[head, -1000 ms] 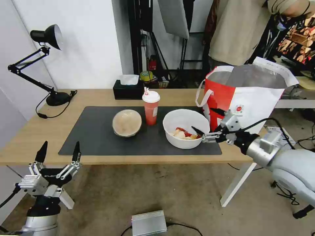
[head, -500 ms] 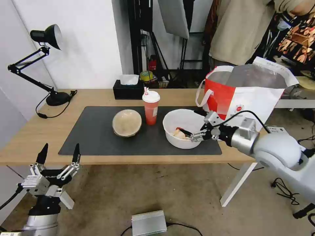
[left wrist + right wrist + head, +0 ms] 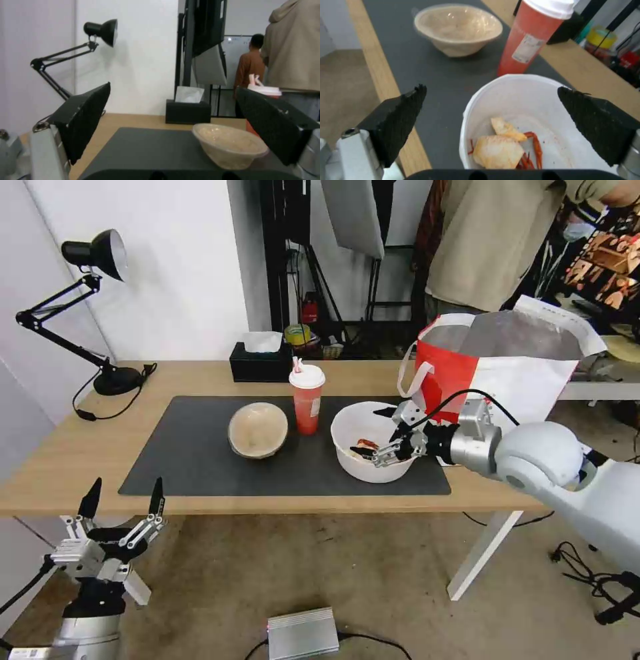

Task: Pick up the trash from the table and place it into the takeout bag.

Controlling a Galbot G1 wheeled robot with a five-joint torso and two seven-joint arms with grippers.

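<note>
On the dark mat point(image 3: 193, 447) of the table point(image 3: 80, 447) stand a tan clear-lidded container point(image 3: 257, 430), a red cup point(image 3: 307, 403) with lid and straw, and a white bowl point(image 3: 347, 427) of food scraps. My right gripper point(image 3: 371, 432) hangs open over the bowl, its fingers spread across it. The right wrist view has the bowl point(image 3: 520, 100) between the fingers point(image 3: 403, 117), with the cup point(image 3: 533, 42) and container point(image 3: 458, 27) beyond. The takeout bag point(image 3: 513, 373) stands open at the table's right end. My left gripper point(image 3: 125, 490) waits open in front of the table's front left edge.
A black desk lamp point(image 3: 100, 313) and its cord occupy the table's back left. A black tissue box point(image 3: 261, 361) sits behind the cup. A person stands behind the bag. A silver box point(image 3: 303, 633) lies on the floor in front.
My right gripper has moved left from beside the takeout bag to over the white bowl. The left arm has hardly shifted.
</note>
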